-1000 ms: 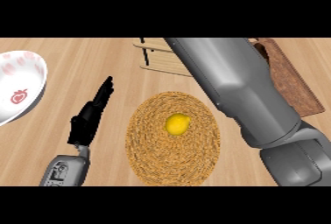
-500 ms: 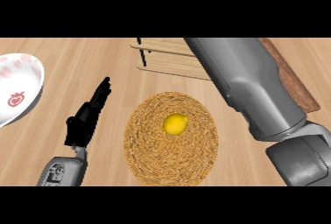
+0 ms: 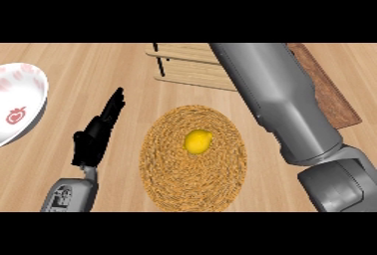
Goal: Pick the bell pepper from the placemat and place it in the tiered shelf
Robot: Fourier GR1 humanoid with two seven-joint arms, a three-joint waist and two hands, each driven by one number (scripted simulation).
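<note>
Since a moment ago my right forearm has slid rightward over the light wooden counter [image 3: 88, 64]. Left hand [image 3: 97, 134] rests open, fingers straight, touching nothing. Small yellow bell pepper [image 3: 198, 141] sits on the round woven straw placemat [image 3: 193, 179], near the slatted wooden tiered shelf [image 3: 188, 64].

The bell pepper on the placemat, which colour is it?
Yellow; the bell pepper shows best in the head view, on the woven placemat.

Wooden counter [image 3: 95, 74] bears placemat [image 3: 193, 164], shelf [image 3: 188, 64], plate [image 3: 18, 107].
</note>
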